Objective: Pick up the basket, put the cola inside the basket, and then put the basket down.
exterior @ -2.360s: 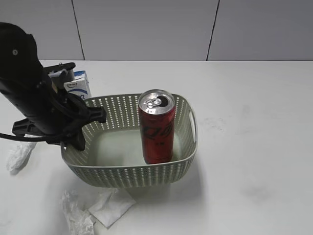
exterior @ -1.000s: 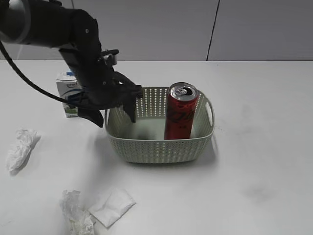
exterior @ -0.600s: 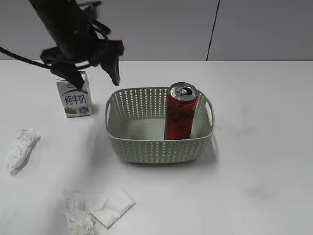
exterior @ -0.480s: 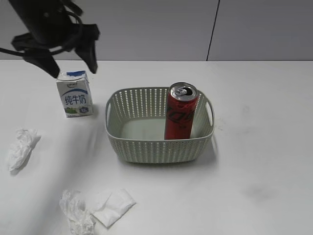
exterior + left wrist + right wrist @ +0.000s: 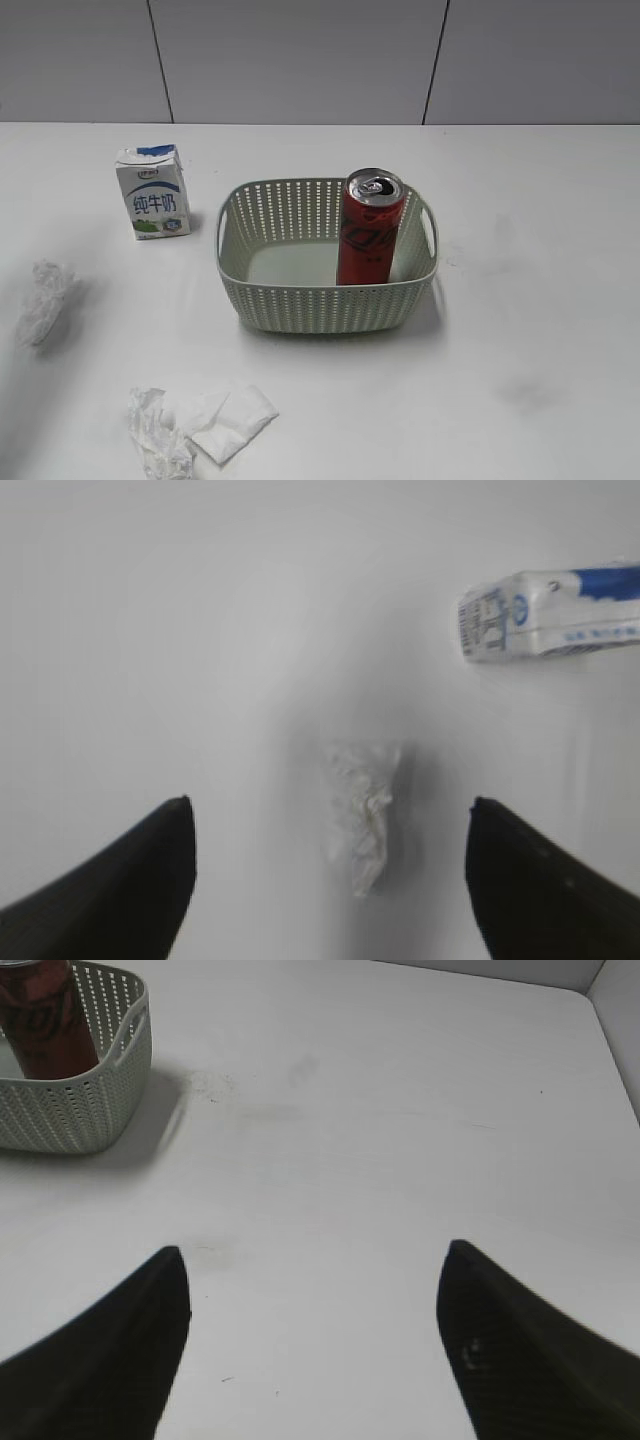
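Observation:
The sage-green basket (image 5: 290,300) stands on the white table at the middle of the exterior view. The red cola can (image 5: 370,235) stands upright inside it, at its right end. Both show at the top left of the right wrist view, the basket (image 5: 95,1110) and the can (image 5: 45,1020). No arm shows in the exterior view. My left gripper (image 5: 328,815) is open and empty, high above the table's left part. My right gripper (image 5: 312,1260) is open and empty over bare table, to the right of the basket.
A white-and-blue milk carton (image 5: 152,192) stands left of the basket; it also shows in the left wrist view (image 5: 550,612). A crumpled tissue (image 5: 42,300) lies at the left, below my left gripper (image 5: 360,815). More tissues (image 5: 200,425) lie at the front.
The left arm let go of the basket's left rim, rose and drew back to the left, out of the exterior view. The basket with the can went from lifted to resting on the table.

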{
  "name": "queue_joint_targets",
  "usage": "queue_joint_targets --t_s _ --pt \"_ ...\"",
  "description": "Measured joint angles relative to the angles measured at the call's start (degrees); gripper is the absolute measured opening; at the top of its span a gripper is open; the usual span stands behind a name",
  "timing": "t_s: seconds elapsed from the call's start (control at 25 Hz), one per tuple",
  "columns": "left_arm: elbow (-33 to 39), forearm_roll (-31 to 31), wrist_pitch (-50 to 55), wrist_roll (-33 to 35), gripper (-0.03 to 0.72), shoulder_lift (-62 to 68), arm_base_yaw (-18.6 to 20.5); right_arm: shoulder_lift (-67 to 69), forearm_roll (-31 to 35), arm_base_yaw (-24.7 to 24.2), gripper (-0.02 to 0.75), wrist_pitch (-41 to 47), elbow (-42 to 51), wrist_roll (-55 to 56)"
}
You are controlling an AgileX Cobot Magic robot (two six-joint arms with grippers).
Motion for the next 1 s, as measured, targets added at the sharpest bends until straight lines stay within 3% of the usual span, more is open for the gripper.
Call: queue_joint_targets --t_s 0.16,0.64,1.0 --pt "8.6 0.0 0.0 1.3 0.626 -7.9 2.1 0.0 0.0 0.0 0.585 0.0 0.0 0.0" --pt "40.9 -4.2 -1.9 1.5 0.599 -38.0 2.2 0.0 0.0 0.0 0.585 0.0 0.0 0.1" --pt "55.2 -4.5 -6.1 1.5 0.594 -64.0 2.2 0.0 0.0 0.0 0.585 0.0 0.0 0.1"
